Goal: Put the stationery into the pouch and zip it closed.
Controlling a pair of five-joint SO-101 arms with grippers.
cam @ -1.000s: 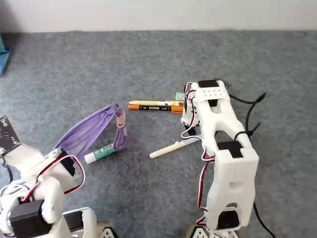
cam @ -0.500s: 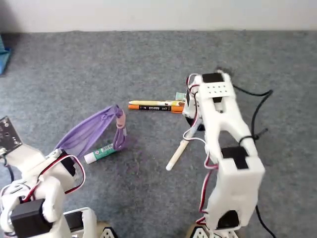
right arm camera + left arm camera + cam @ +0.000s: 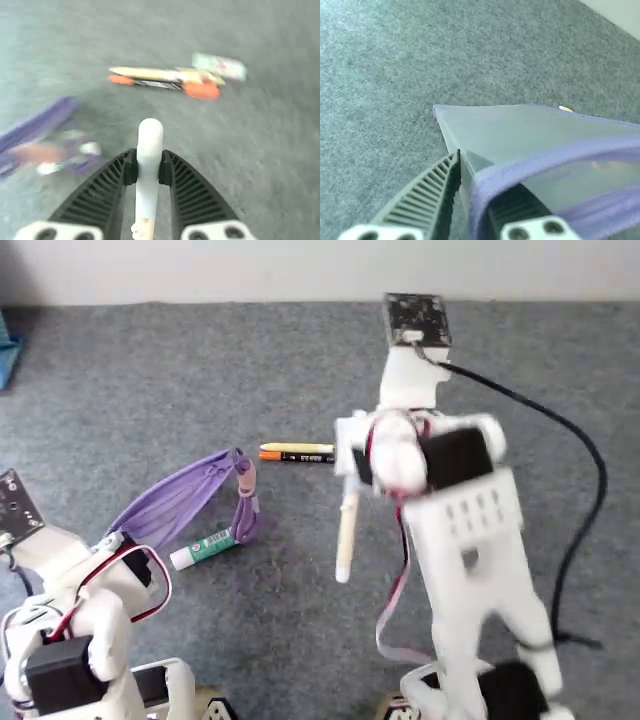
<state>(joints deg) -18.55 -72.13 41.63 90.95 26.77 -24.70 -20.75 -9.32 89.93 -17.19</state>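
Presently on record, every place reckoned from the pouch.

1. Pouch point(image 3: 185, 502): purple and translucent, held up slantwise over the grey carpet point(image 3: 150, 370). Its mouth gapes in a loop, zip not closed. A pink tab point(image 3: 243, 478) sits at the far edge of the mouth.

2. Left gripper point(image 3: 465, 162): at the rim of the pouch's open mouth, the end opposite the pink tab. Its jaws are drawn narrow onto the pouch's edge, with the fabric pinched between them.

3. Glue stick point(image 3: 203, 547): green and white, flat on the carpet just beside the pouch's near long side. One end reaches the mouth loop. Whether it goes into the mouth cannot be told.

4. Right gripper point(image 3: 149, 162): well apart from the pouch, off its pink-tab end. The jaws are narrow and clamped on the white pen.

5. White pen point(image 3: 346, 540): held in the right gripper, outside the pouch and well clear of the mouth. Its rounded tip projects past the fingertips. Its height above the carpet cannot be told.

6. Orange marker point(image 3: 199, 90) and yellow marker point(image 3: 145, 73): lying side by side and touching along their length, on the carpet. They are near the pouch's pink tab but apart from it, outside the pouch.

7. Small pale-green item point(image 3: 219, 65): on the carpet just beside the two markers, at their end away from the pouch. Its kind cannot be told.
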